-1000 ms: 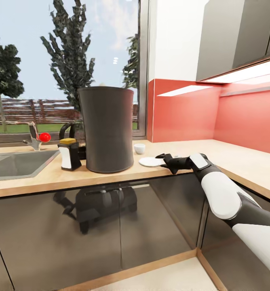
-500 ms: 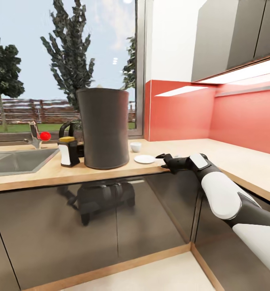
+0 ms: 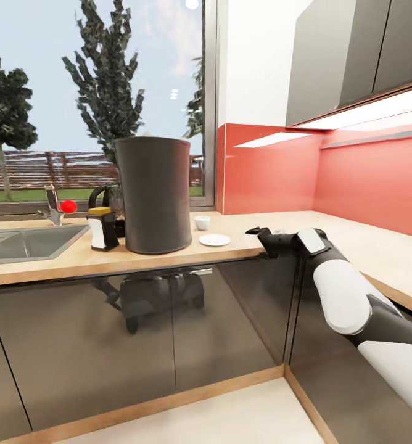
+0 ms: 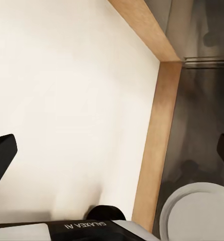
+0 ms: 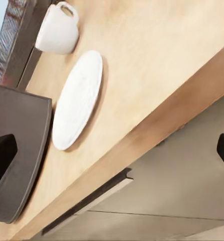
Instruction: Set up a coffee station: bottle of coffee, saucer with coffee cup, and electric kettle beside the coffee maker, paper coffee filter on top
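Nearest to the camera in the head view, the white right arm reached forward from the lower right corner. Its right gripper [image 3: 255, 233] hung at the front edge of the kitchen countertop [image 3: 329, 223], empty. In the right wrist view the two dark fingertips [image 5: 2, 153] stood at opposite borders of the picture, so the jaws were wide apart and held nothing.

Just beyond this gripper, a little to its left, the saucer [image 3: 214, 240] lay flat on the worktop near the front edge, apart from the fingers. The right wrist view showed the saucer [image 5: 78, 99] bare, with nothing on it. The coffee cup [image 3: 201, 222] stood upright on the wood behind the saucer, near it but not on it, and not touching it [image 5: 58, 29].

To the left of the saucer stood the coffee maker [image 3: 153, 194], upright. On its top rim a small pale piece was visible; it could be the paper coffee filter [image 3: 148, 133], but it was too small to be sure. At the left side of the coffee maker stood the bottle of coffee [image 3: 102, 228], and behind the bottle the black handle of the electric kettle [image 3: 98, 198] showed, the body mostly hidden. Further left were the sink [image 3: 27, 243] and the tap [image 3: 53, 206], then the window.

In the left wrist view, the left gripper [image 4: 112, 150] pointed down at the pale floor, its dark fingertips at opposite borders, well apart and empty.
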`<state>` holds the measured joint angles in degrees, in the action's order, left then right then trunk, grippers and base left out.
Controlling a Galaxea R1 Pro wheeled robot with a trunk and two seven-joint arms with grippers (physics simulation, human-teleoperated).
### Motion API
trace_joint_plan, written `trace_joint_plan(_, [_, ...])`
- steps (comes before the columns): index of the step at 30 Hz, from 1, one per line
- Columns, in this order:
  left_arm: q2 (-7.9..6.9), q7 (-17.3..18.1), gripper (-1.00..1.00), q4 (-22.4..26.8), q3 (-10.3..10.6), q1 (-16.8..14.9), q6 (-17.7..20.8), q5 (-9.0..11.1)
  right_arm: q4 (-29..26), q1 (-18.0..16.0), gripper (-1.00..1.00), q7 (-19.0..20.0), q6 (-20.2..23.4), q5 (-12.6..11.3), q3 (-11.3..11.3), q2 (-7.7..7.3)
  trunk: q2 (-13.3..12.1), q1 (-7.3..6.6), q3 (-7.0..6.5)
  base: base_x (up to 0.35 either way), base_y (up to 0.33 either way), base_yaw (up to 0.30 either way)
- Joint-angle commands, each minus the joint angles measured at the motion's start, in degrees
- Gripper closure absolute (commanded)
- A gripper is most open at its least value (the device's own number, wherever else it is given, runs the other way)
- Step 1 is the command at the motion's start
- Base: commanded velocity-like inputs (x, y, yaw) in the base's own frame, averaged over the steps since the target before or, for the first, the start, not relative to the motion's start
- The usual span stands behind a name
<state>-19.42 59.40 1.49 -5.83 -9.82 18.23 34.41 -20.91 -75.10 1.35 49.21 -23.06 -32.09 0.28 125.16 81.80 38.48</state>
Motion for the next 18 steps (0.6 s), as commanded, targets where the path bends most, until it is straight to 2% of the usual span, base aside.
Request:
trace_joint_plan(1, [-0.01, 0.1, -1.0, 0.0, -0.5, 0.0, 0.6, -0.2, -1.3, 0.0, -1.0, 0.1, 0.3, 0.4, -0.2, 0.0, 0.0, -0.01, 0.07, -0.008, -0.006, 0.0])
trace_joint_plan(4, [0.02, 0.2, -1.0, 0.0, -0.5, 0.0, 0.6, -0.2, -5.5, -0.2, -1.0, 0.0, 0.4, 0.6, 0.3, -0.06, 0.0, -0.01, 0.07, -0.004, -0.003, 0.0])
trace_joint_plan(6, [0.01, 0.1, -1.0, 0.0, -0.5, 0.0, 0.6, -0.2, -7.4, -0.6, -1.0, -0.1, 0.4, 0.6, 1.6, -0.07, 0.0, -0.01, 0.07, -0.002, -0.002, 0.0])
trace_joint_plan(7, [0.0, 0.1, -1.0, 0.0, -0.5, 0.0, 0.6, -0.2, -8.8, -1.8, -1.0, -0.8, 0.5, 0.7, 3.9, -0.08, 0.0, -0.01, 0.07, -0.001, -0.001, 0.0])
trace_joint_plan(10, [0.03, 0.1, -1.0, 0.0, -0.5, 0.0, 0.6, -0.2, -10.0, -4.3, -1.0, -3.3, 0.5, 0.7, 8.0, -0.07, 0.0, -0.01, 0.07, 0.0, 0.0, 0.0])
trace_joint_plan(11, [0.05, 0.1, -1.0, 0.0, -0.4, 0.0, 0.6, -0.2, -10.5, -6.3, -1.0, -5.8, 0.6, 0.7, 10.3, 0.05, 0.0, -0.01, 0.07, 0.0, 0.0, 0.0])
trace_joint_plan(13, [0.11, 0.1, -1.0, 0.0, -0.4, 0.0, 0.6, -0.2, -10.7, -8.6, -1.0, -8.7, 0.7, 0.7, 11.9, 0.25, 0.0, -0.01, 0.07, 0.0, 0.0, 0.0])
trace_joint_plan(14, [0.19, 0.1, -1.0, 0.0, -0.5, 0.0, 0.6, -0.2, -10.7, -11.0, -1.0, -11.7, 0.9, 0.7, 12.9, 0.62, 0.0, -0.01, 0.07, 0.0, 0.0, 0.0])
trace_joint_plan(16, [0.29, 0.1, -1.0, 0.0, -0.5, 0.0, 0.6, -0.2, -10.7, -15.8, -1.0, -17.0, 3.8, 0.7, 14.4, 1.98, 0.0, -0.01, 0.07, 0.0, 0.0, 0.0])
trace_joint_plan(18, [0.32, 0.1, -1.0, 0.0, -0.5, 0.0, 0.6, -0.2, -10.7, -17.3, -1.0, -18.4, 6.0, 0.7, 14.7, 3.23, 0.0, -0.01, 0.07, 0.0, 0.0, 0.0])
